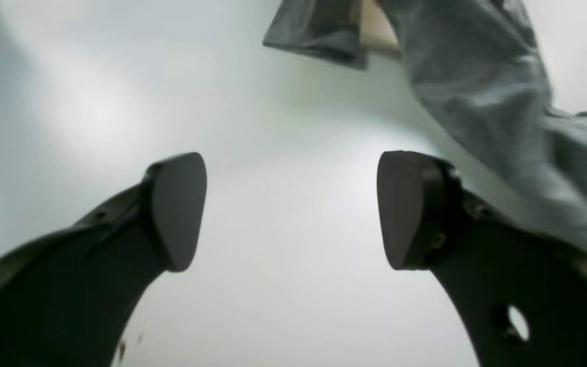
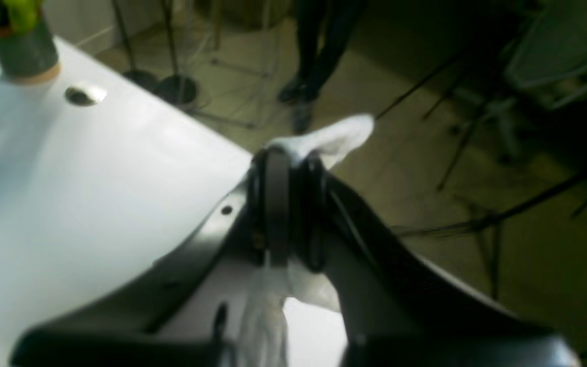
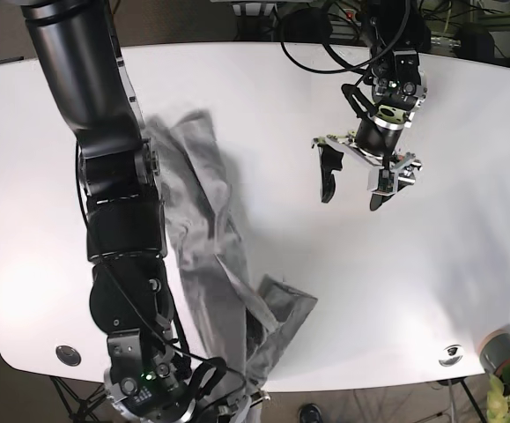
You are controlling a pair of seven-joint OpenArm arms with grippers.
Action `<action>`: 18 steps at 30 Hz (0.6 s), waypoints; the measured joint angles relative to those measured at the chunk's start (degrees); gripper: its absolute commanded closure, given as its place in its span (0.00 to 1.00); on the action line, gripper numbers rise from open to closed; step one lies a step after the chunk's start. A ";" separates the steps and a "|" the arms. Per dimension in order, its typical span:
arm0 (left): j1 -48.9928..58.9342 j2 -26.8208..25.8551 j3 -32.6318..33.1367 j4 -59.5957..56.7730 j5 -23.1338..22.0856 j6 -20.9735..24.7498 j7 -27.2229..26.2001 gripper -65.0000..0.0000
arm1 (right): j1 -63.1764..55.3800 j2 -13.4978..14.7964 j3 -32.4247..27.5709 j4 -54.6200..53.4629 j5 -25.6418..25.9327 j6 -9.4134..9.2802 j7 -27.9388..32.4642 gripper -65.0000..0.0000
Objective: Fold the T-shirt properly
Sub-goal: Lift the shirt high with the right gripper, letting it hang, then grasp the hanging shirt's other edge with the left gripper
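Observation:
The heather-grey T-shirt (image 3: 210, 256) lies crumpled in a long diagonal band on the left half of the white table (image 3: 343, 282), from the back left to the front edge. No lettering shows. My right gripper (image 2: 291, 163) is shut on a bunched edge of the T-shirt (image 2: 339, 135) at the table's front edge; in the base view it (image 3: 237, 398) sits at the bottom. My left gripper (image 1: 293, 209) is open and empty, hovering over bare table, apart from the T-shirt (image 1: 477, 81). In the base view it (image 3: 351, 185) is right of the shirt.
A potted plant (image 3: 503, 354) stands at the front right corner, also in the right wrist view (image 2: 21, 48). Cable grommets (image 3: 450, 351) (image 3: 68, 355) sit near the front edge. The right arm's big black links (image 3: 105, 132) stand over the left side. Cables hang at the back.

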 measured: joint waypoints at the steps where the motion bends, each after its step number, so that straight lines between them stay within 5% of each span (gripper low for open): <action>1: -0.28 0.26 0.09 0.02 0.00 0.00 -0.13 0.24 | 0.87 0.00 0.00 0.81 0.07 0.04 -0.17 0.97; 4: -1.27 0.44 2.21 -0.13 0.07 0.13 0.63 0.24 | 4.35 0.63 -0.02 1.42 0.24 0.59 -0.63 0.97; 7: -2.62 0.44 4.37 -0.17 0.09 0.07 0.46 0.24 | 6.91 1.09 -0.02 1.51 0.22 3.10 -0.90 0.97; 18: -6.10 0.44 7.82 -8.46 0.46 0.24 0.15 0.24 | 10.12 2.80 -0.02 1.64 0.04 3.93 -0.87 0.97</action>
